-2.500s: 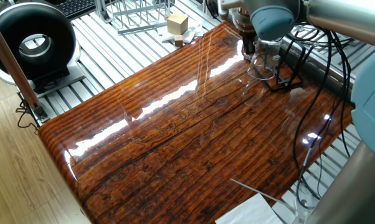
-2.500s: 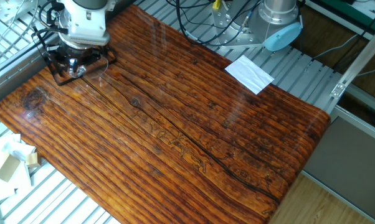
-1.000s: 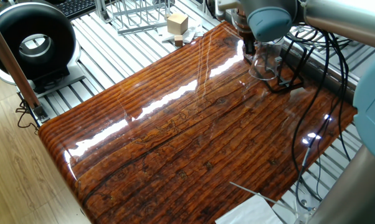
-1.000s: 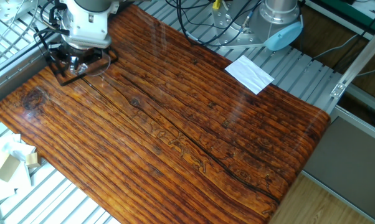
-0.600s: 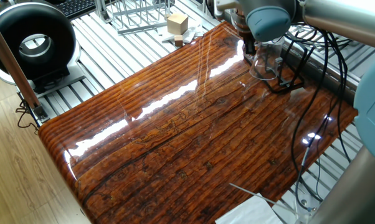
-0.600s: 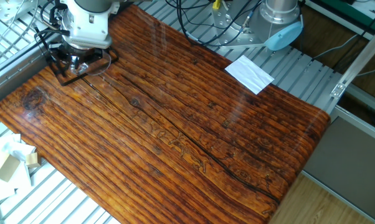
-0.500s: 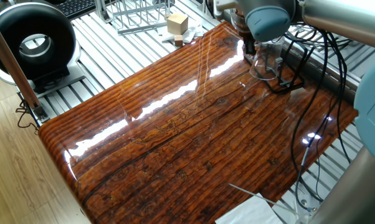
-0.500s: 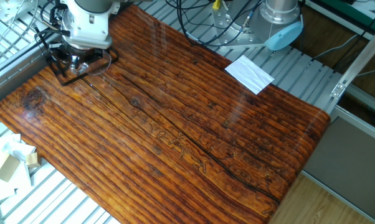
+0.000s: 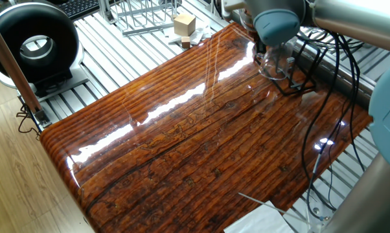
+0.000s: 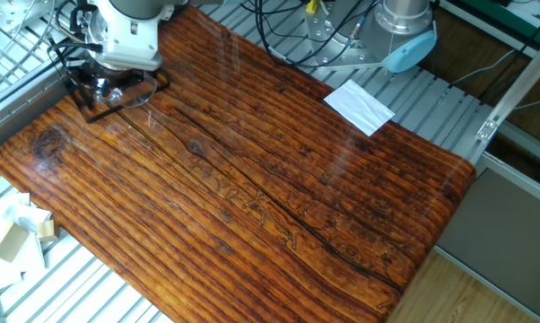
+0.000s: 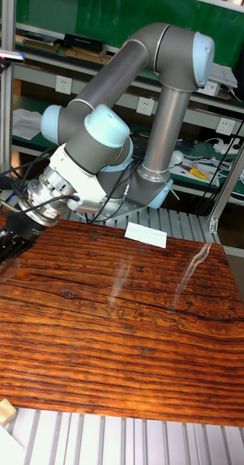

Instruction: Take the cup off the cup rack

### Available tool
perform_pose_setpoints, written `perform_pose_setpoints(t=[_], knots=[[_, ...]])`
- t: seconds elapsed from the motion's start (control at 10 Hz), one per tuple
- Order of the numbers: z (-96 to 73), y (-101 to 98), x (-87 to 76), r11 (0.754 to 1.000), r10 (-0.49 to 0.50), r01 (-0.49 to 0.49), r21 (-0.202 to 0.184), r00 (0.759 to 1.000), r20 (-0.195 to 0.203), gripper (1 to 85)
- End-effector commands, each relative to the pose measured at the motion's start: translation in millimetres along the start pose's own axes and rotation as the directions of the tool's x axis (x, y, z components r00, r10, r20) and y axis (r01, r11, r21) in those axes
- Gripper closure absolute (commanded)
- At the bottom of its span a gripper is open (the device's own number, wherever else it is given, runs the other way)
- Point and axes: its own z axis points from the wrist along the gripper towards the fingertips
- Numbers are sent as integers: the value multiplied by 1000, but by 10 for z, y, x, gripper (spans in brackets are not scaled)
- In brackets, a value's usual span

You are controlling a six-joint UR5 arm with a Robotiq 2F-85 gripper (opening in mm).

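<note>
The cup [image 9: 273, 63], a small clear glass mug, hangs just above the far right corner of the wooden table [image 9: 182, 149]. My gripper [image 9: 262, 50] is shut on its rim from above. Right beside and under the cup stands the cup rack [image 9: 297, 83], a thin black wire stand. The other fixed view has my gripper [image 10: 108, 85] at the far left corner, the cup [image 10: 134, 93] beneath it and the rack's base frame [image 10: 89, 112] on the wood. In the tall fixed view my gripper [image 11: 7, 245] and the cup [image 11: 1, 270] sit at the left edge, partly cut off.
Black cables [image 9: 324, 97] hang from the arm beside the rack. A silver-grey wire frame [image 9: 143, 16] and a wooden block [image 9: 184, 24] lie behind the table. A round black device [image 9: 33, 39] stands at the left. A white sheet [image 10: 360, 105] lies at the table's edge.
My gripper has risen slightly with the cup in it, so the cup now hangs a little higher beside the rack. The rack has not moved.
</note>
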Motion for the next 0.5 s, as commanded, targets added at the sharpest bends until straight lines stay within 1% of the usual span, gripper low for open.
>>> perform_pose_setpoints(t=[0.0,0.4], knots=[[-11,-39,3,1000,7,-7,14,1000,2,843],[-5,-17,-33,1000,16,-16,11,1000,10,843]])
